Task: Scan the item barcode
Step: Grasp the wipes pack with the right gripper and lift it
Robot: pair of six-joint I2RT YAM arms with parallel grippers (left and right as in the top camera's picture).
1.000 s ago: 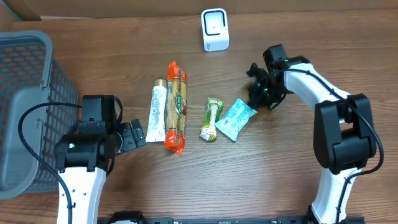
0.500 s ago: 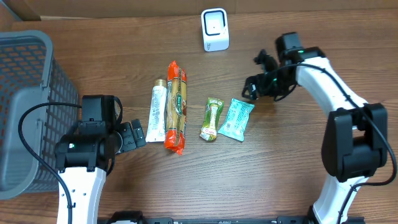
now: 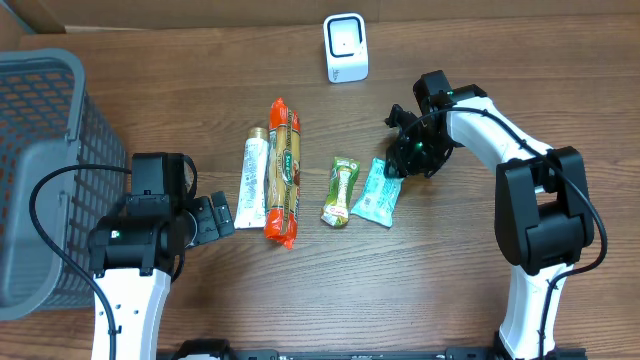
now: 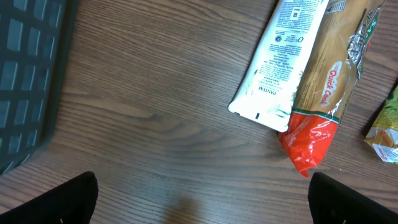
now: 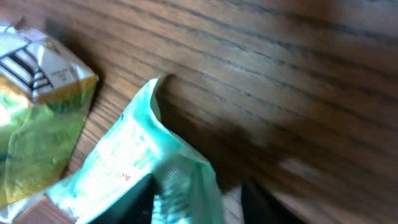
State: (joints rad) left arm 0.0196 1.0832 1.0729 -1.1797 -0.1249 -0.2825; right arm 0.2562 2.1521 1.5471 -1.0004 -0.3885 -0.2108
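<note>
A teal snack packet lies flat on the wooden table, right of a green packet. My right gripper is down at the teal packet's upper right end. In the blurred right wrist view the teal packet has its crimped end between my fingers. The right gripper is open, with a gap still showing on the far side. The white scanner stands at the table's back. My left gripper rests open over bare wood, and in its wrist view the left gripper holds nothing.
A long red-and-tan package and a white tube lie side by side left of centre; the package and tube also show in the left wrist view. A grey mesh basket fills the left edge.
My right gripper let go, swung up and right, then came back down onto the teal packet's end with its jaws narrowing. The packet turned to lie straighter. The left arm stayed still.
</note>
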